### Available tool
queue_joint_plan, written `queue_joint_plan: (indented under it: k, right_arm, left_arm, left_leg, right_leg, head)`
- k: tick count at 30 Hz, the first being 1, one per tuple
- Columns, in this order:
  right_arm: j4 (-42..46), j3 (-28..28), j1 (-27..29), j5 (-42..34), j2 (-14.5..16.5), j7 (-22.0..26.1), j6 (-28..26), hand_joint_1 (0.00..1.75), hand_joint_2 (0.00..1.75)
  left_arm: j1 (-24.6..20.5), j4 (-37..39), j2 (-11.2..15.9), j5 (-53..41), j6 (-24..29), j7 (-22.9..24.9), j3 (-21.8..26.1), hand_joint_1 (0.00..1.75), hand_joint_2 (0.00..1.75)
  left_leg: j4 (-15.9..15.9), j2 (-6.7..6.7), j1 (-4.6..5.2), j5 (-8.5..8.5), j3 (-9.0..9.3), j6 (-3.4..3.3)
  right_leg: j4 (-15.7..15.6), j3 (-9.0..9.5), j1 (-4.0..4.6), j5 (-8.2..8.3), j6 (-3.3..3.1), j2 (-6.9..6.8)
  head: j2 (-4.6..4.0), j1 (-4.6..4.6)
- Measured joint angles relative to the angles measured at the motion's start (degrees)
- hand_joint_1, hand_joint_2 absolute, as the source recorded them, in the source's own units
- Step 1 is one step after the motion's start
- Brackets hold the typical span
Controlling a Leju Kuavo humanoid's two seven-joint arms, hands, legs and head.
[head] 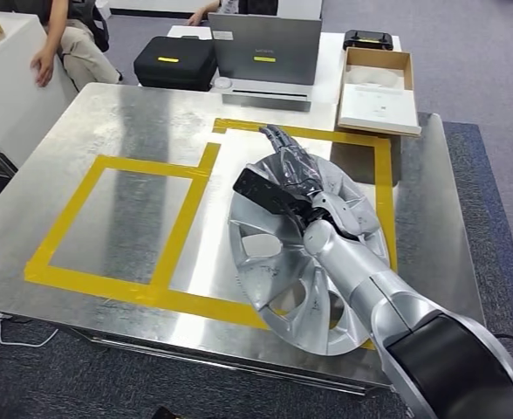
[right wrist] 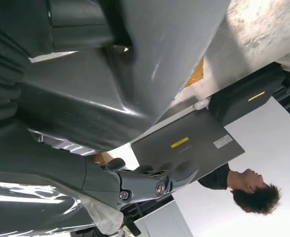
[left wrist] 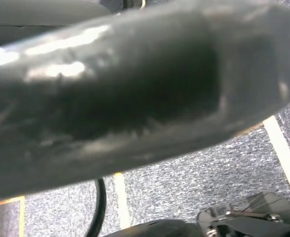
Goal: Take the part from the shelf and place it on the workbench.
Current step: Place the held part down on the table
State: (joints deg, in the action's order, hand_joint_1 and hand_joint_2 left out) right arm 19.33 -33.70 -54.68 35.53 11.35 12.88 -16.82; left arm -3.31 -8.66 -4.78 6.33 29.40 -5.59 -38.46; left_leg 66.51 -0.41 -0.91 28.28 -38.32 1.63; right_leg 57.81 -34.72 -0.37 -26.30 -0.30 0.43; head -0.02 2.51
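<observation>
Now, with right hand (head: 292, 179) gripping wheel cover (head: 287, 271) at its upper rim, part held above counter (head: 142, 113) over right yellow-taped box: keep grip, carry it over into left yellow-taped box.

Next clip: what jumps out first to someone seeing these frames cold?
The big silver wheel cover held above the steel workbench, over the right-hand yellow tape outline, draws the eye first. The right robot hand holds it, dark fingers reaching over its far rim. Behind the bench sit a grey laptop, a black case and an open cardboard box.
</observation>
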Motion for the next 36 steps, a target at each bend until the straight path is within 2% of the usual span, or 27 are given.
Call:
queue_joint_plan:
  k: [1,3,5,7,8,10,11,12,13,14,16,17,18,20,22,23,24,26,27,28,29,31,32,33,34,36]
  right_arm:
    - [0.0,0.0,0.0,-0.3,0.0,0.2,0.0,0.00,0.00]
    - [0.0,0.3,-0.1,-1.2,0.0,1.0,-0.2,0.00,0.00]
    - [0.1,1.0,-0.2,-2.4,0.0,2.2,-0.3,0.00,0.00]
    - [0.5,1.9,-0.7,-3.6,0.1,3.6,-0.3,0.00,0.00]
    - [0.8,2.4,-1.1,-4.0,0.2,4.3,-0.2,0.00,0.00]
    - [1.4,3.1,-2.3,-4.4,0.9,5.2,0.2,0.00,0.00]
    - [1.7,3.3,-2.9,-4.4,1.4,5.5,0.6,0.00,0.00]
    - [2.1,3.4,-3.4,-4.3,1.9,5.6,1.0,0.00,0.00]
    - [2.5,3.5,-4.0,-4.1,2.5,5.7,1.5,0.00,0.00]
    - [3.0,3.6,-4.8,-3.7,3.1,5.6,2.1,0.00,0.00]
    - [3.9,3.6,-6.5,-3.2,4.3,5.4,2.8,0.00,0.00]
    - [4.3,3.6,-7.3,-3.0,4.9,5.3,3.0,0.00,0.00]
    - [4.6,3.6,-7.9,-3.0,5.4,5.2,3.1,0.00,0.00]
    - [5.0,3.6,-8.4,-2.9,5.9,5.2,3.2,0.00,0.00]
    - [5.3,3.6,-8.7,-2.8,6.2,5.2,3.3,0.00,0.00]
    - [5.5,3.6,-8.8,-2.7,6.4,5.3,3.3,0.00,0.00]
    - [5.5,3.6,-8.9,-2.4,6.6,5.4,3.5,0.00,0.00]
    - [5.6,3.5,-9.1,-1.6,7.0,5.8,5.6,0.00,0.00]
    - [5.6,3.2,-9.4,-1.1,7.2,6.1,8.1,0.00,0.00]
    - [5.6,2.7,-9.8,-0.4,7.4,6.4,11.4,0.00,0.00]
    - [5.5,1.9,-10.5,0.6,7.6,6.7,15.1,0.00,0.00]
    - [5.4,-1.1,-12.3,5.5,8.0,6.9,22.8,0.00,0.00]
    - [5.3,-3.7,-13.2,9.3,8.2,6.6,26.4,0.00,0.00]
    - [5.5,-7.3,-14.2,14.2,8.4,6.1,30.0,0.00,0.00]
    - [5.8,-11.5,-15.1,18.7,8.5,5.5,33.0,0.00,0.00]
    - [6.9,-22.1,-15.7,26.0,8.8,4.7,35.6,0.00,0.00]
  left_arm:
    - [0.0,0.0,0.0,0.0,0.0,0.1,0.0,0.00,0.00]
    - [-0.1,0.0,0.0,0.0,0.0,0.4,0.0,0.00,0.00]
    - [0.0,0.0,0.0,0.0,0.0,0.4,0.0,0.00,0.00]
    - [-0.1,0.0,0.0,-0.1,0.0,0.3,-0.1,0.00,0.00]
    - [-0.1,0.0,0.0,-0.3,0.0,0.3,-0.1,0.00,0.00]
    - [-0.2,0.0,0.0,-0.6,-0.1,0.3,-0.2,0.00,0.00]
    - [-0.2,0.0,0.0,-0.8,-0.1,0.3,-0.3,0.00,0.00]
    - [-0.2,0.0,0.0,-1.0,-0.2,0.3,-0.5,0.00,0.00]
    - [-0.2,0.0,0.1,-1.1,-0.3,0.3,-0.6,0.00,0.00]
    - [-0.2,0.0,0.1,-1.3,-0.4,0.3,-0.8,0.00,0.00]
    - [-0.4,0.0,0.0,-1.6,-0.5,0.3,-1.1,0.00,0.00]
    - [-0.5,0.0,0.0,-1.7,-0.6,0.3,-1.3,0.00,0.00]
    - [-0.5,0.0,0.0,-1.8,-0.6,0.3,-1.4,0.00,0.00]
    - [-0.6,0.0,0.0,-1.8,-0.6,0.3,-1.6,0.00,0.00]
    - [-0.5,0.0,0.0,-1.8,-0.6,0.3,-1.6,0.00,0.00]
    - [-0.5,0.0,0.0,-1.8,-0.6,0.3,-1.6,0.00,0.00]
    - [-0.5,0.0,0.0,-1.8,-0.6,0.3,-1.6,0.00,0.00]
    - [-0.6,0.0,0.1,-1.8,-0.8,0.3,-1.7,0.00,0.00]
    - [-0.5,0.0,0.1,-1.9,-0.9,0.3,-1.7,0.00,0.00]
    - [-0.5,0.0,0.1,-1.9,-1.0,0.2,-1.8,0.00,0.00]
    - [-0.5,0.0,0.1,-1.9,-1.1,0.2,-1.9,0.00,0.00]
    - [-0.6,0.0,0.2,-1.8,-1.2,0.3,-2.0,0.00,0.00]
    - [-0.6,0.0,0.3,-1.4,-1.1,0.4,-2.0,0.00,0.00]
    - [-0.7,0.0,0.3,-0.8,-0.9,0.6,-2.0,0.00,0.00]
    - [-0.7,0.0,0.3,-0.2,-0.7,0.7,-1.9,0.00,0.00]
    - [-0.7,0.0,0.3,0.8,-0.2,0.7,-1.7,0.00,0.00]
  left_leg:
    - [-3.7,-0.01,0.02,-1.31,1.74,-0.12]
    - [-7.3,-0.05,0.14,-2.00,3.31,-0.58]
    - [-7.5,-0.08,0.26,-1.97,3.29,-1.31]
    - [-7.8,-0.04,0.15,-2.25,3.38,-2.13]
    - [-8.0,-0.01,0.06,-2.40,3.40,-2.46]
    - [-8.0,0.12,0.06,-2.49,3.36,-2.79]
    - [-8.0,0.19,0.08,-2.48,3.35,-2.82]
    - [-8.0,0.24,0.09,-2.47,3.36,-2.83]
    - [-7.9,0.26,0.10,-2.46,3.38,-2.83]
    - [-7.9,0.25,0.10,-2.45,3.42,-2.82]
    - [-7.9,0.23,0.17,-2.40,3.41,-2.62]
    - [-7.8,0.20,0.26,-2.41,3.30,-2.39]
    - [-7.7,0.17,0.31,-2.48,3.16,-2.09]
    - [-7.7,0.12,0.34,-2.66,2.98,-1.48]
    - [-7.0,0.14,0.27,-1.93,2.66,-0.86]
    - [-5.3,0.15,0.24,-0.78,1.99,-0.55]
    - [-2.2,0.18,0.20,0.93,0.73,-0.28]
    - [5.5,0.20,0.14,4.36,-2.59,0.06]
    - [8.1,0.20,0.13,5.04,-3.77,0.14]
    - [8.6,0.20,0.13,4.57,-4.04,0.14]
    - [6.8,0.21,0.12,3.02,-3.27,0.07]
    - [-0.8,0.23,0.17,-1.06,0.17,-0.26]
    - [-4.4,0.23,0.24,-2.24,1.74,-0.47]
    - [-6.6,0.22,0.34,-2.71,2.72,-0.67]
    - [-7.5,0.20,0.45,-2.49,3.12,-0.85]
    - [-8.0,0.04,0.33,-2.47,3.51,-1.39]
  right_leg:
    - [0.2,-0.11,0.12,-0.10,0.19,0.08]
    - [0.4,-0.42,0.32,-0.13,0.68,0.23]
    - [0.4,-0.54,0.32,-0.05,1.20,0.30]
    - [1.6,-1.30,0.21,-1.22,1.67,0.19]
    - [3.7,-2.34,0.19,-2.62,1.85,0.13]
    - [11.3,-5.71,0.17,-6.36,2.05,0.03]
    - [14.9,-7.32,0.16,-7.63,2.11,0.02]
    - [17.0,-8.26,0.16,-7.99,2.14,0.01]
    - [17.0,-8.25,0.16,-7.32,2.11,0.00]
    - [14.5,-7.01,0.16,-5.58,2.01,-0.01]
    - [6.3,-2.84,0.23,-2.01,1.70,-0.06]
    - [2.9,-1.05,0.28,-1.03,1.52,-0.08]
    - [1.1,-0.10,0.37,-0.83,1.38,-0.06]
    - [0.5,0.24,0.46,-1.02,0.99,-0.02]
    - [0.3,0.34,0.26,-0.80,0.35,-0.09]
    - [0.2,0.41,0.11,-0.67,0.00,-0.12]
    - [0.1,0.46,0.04,-0.63,-0.25,-0.14]
    - [0.1,0.48,0.09,-0.65,-0.48,-0.11]
    - [0.2,0.50,0.12,-0.67,-0.52,-0.08]
    - [0.2,0.52,0.14,-0.69,-0.53,-0.02]
    - [0.2,0.56,0.14,-0.71,-0.52,0.07]
    - [0.3,0.70,0.22,-0.86,-0.33,0.21]
    - [0.4,0.69,0.34,-0.95,-0.16,0.24]
    - [0.4,0.63,0.45,-1.00,0.05,0.21]
    - [0.4,0.60,0.55,-1.03,0.25,0.17]
    - [0.2,0.76,0.60,-1.28,0.75,-0.11]
  head:
    - [0.00,0.02]
    - [0.01,0.01]
    - [0.01,-0.01]
    - [0.00,-0.11]
    - [0.00,-0.21]
    - [0.00,-0.42]
    - [0.00,-0.42]
    - [0.00,-0.41]
    - [0.00,-0.42]
    - [0.00,-0.42]
    - [0.00,-0.42]
    - [0.01,-0.38]
    - [0.01,-0.33]
    - [0.01,-0.30]
    - [0.00,-0.24]
    - [0.00,-0.13]
    - [0.00,-0.04]
    - [0.00,0.04]
    - [0.00,0.02]
    - [0.00,0.03]
    - [0.00,0.03]
    - [0.00,0.03]
    - [0.00,0.00]
    - [0.00,-0.02]
    - [0.00,-0.01]
    - [0.01,0.02]
